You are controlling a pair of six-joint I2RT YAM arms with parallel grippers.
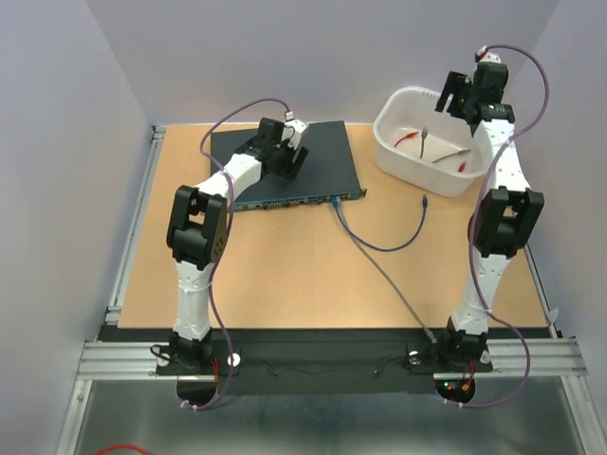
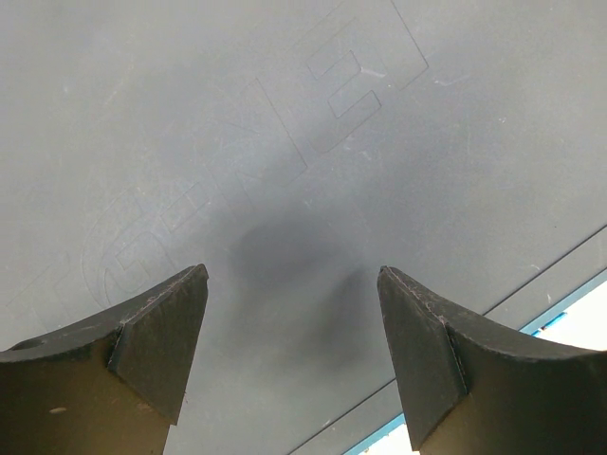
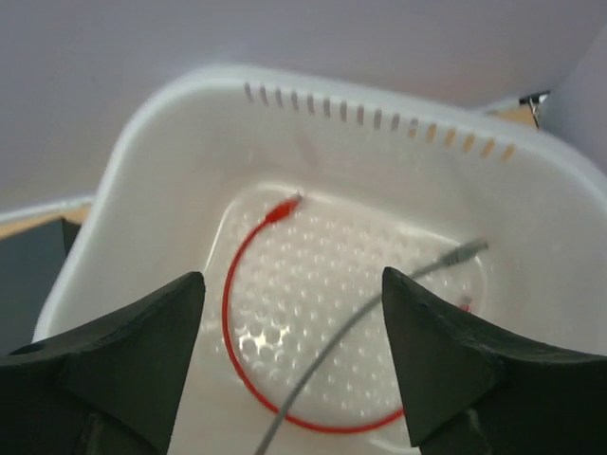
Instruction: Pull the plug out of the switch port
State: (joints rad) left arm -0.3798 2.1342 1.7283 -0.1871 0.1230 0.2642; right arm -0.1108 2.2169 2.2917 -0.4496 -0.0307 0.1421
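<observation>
Readying to brace the switch (image 1: 327, 152) (we judge), our left tool (image 2: 289, 284) hovers, jaws apart; our right tool (image 3: 292, 284) gapes over the tub (image 3: 171, 142).

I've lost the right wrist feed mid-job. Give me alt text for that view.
The right gripper, jaws open and holding nothing, hangs over a white tub. Inside lie a curved red cable and a grey cable. A dark corner of the switch shows at the left edge.
</observation>
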